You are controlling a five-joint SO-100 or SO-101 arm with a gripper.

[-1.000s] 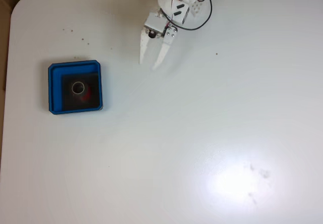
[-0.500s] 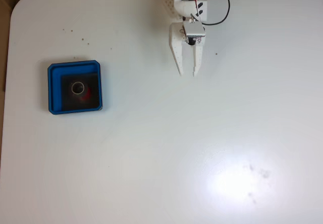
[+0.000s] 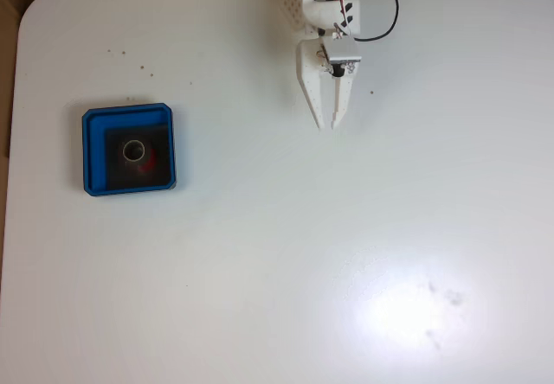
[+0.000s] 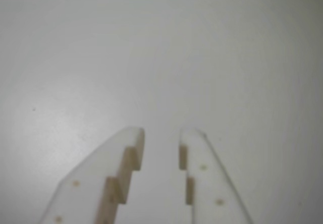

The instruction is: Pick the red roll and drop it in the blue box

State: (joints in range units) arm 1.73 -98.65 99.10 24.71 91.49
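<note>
**Q:** Entry check: where does the red roll sit, and what should you log for the task?

**A:** In the fixed view, the red roll (image 3: 138, 155) stands on end inside the blue box (image 3: 94, 152), its pale core facing up, resting on the black floor a little toward the box's 12 o'clock side. Take the box as the dial centre and the roll's red flank shows at about 4 o'clock of its own ring. The box lies at roughly 9 o'clock on the tabletop (image 3: 286, 254). You can mark the drop as done, judging by how things lie.

**Q:** And the hand?

**A:** The hand (image 3: 327, 125) is near 12 o'clock of the tabletop, well apart from the box, fingers pointing toward 6 o'clock. It carries nothing. In the fixed view the tips nearly meet; the wrist view (image 4: 160, 135) shows a narrow slit between them with bare tabletop beyond. Log it as almost pressed together, empty.

**Q:** Anything left for you to do?

**A:** As far as the pictures show, no pick or carry remains. What I would expect is only parking the arm. A few dark specks dot the tabletop near 10 o'clock; they look irrelevant to the task.
</note>
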